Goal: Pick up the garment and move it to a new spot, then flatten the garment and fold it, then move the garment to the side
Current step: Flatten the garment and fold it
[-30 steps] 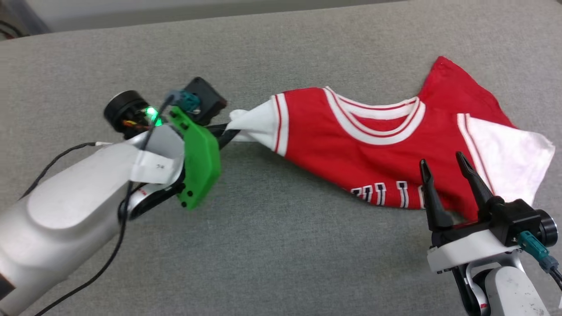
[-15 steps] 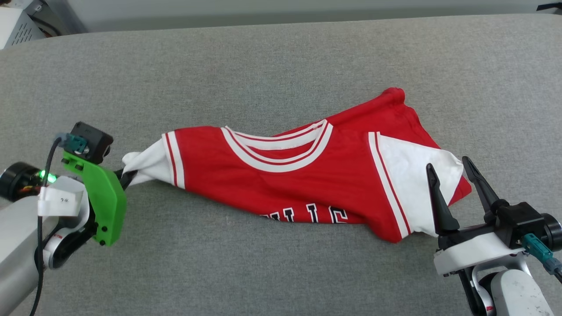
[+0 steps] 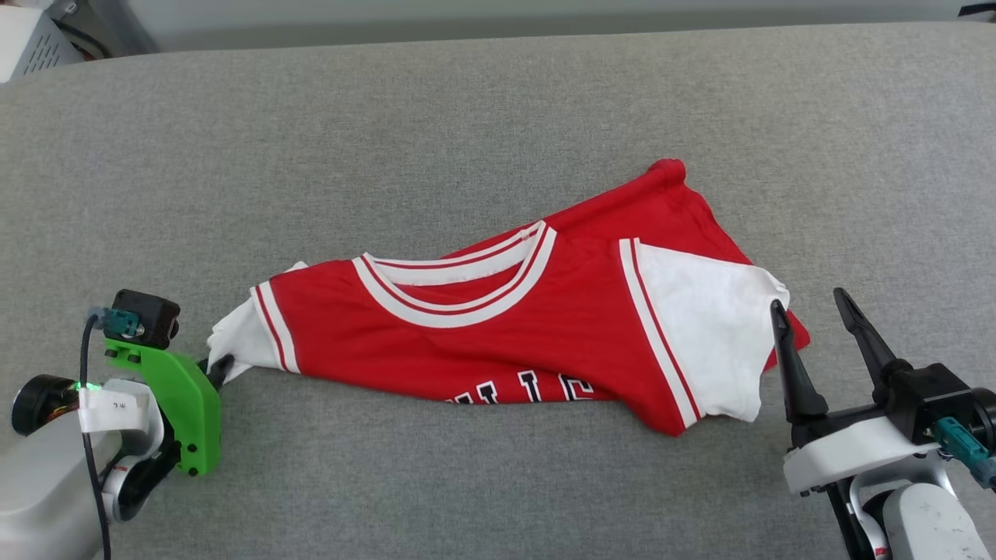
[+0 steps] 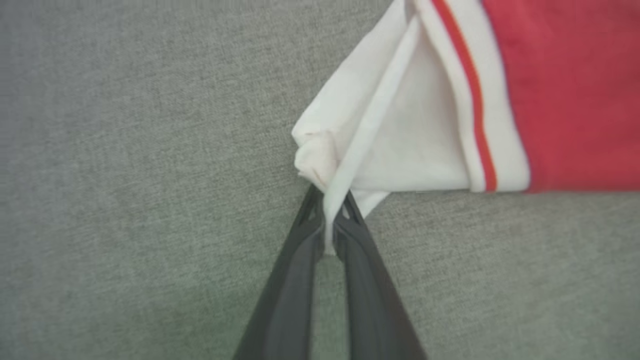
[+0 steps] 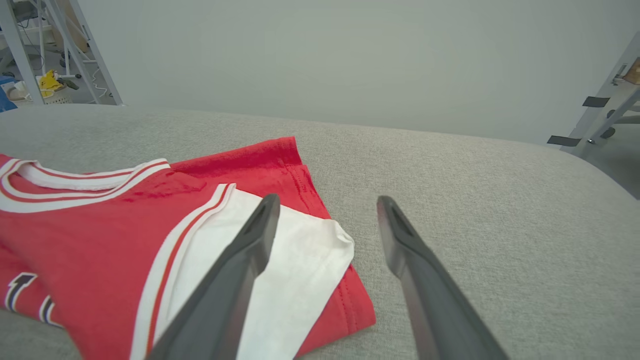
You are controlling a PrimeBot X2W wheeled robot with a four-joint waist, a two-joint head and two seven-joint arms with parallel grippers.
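Finding: my left fingers (image 3: 220, 367) are pinched shut on the tip of the white sleeve (image 4: 400, 145) of the garment (image 3: 506, 350). Over the last half second that arm has drawn back toward me. The shirt has slid with it across the grey counter (image 3: 467, 117) and lies bunched, its lettering (image 3: 537, 386) half tucked under. My right fingers (image 3: 813, 302) stand spread wide, holding nothing, just beside the other sleeve (image 5: 300, 260). Judgement: the relocation is under way; flattening and folding are not begun.

Lettering (image 3: 529, 387) of the garment (image 3: 482, 342) half hidden under its fold; left gripper (image 3: 220, 367) mostly behind green mount (image 3: 187, 404).
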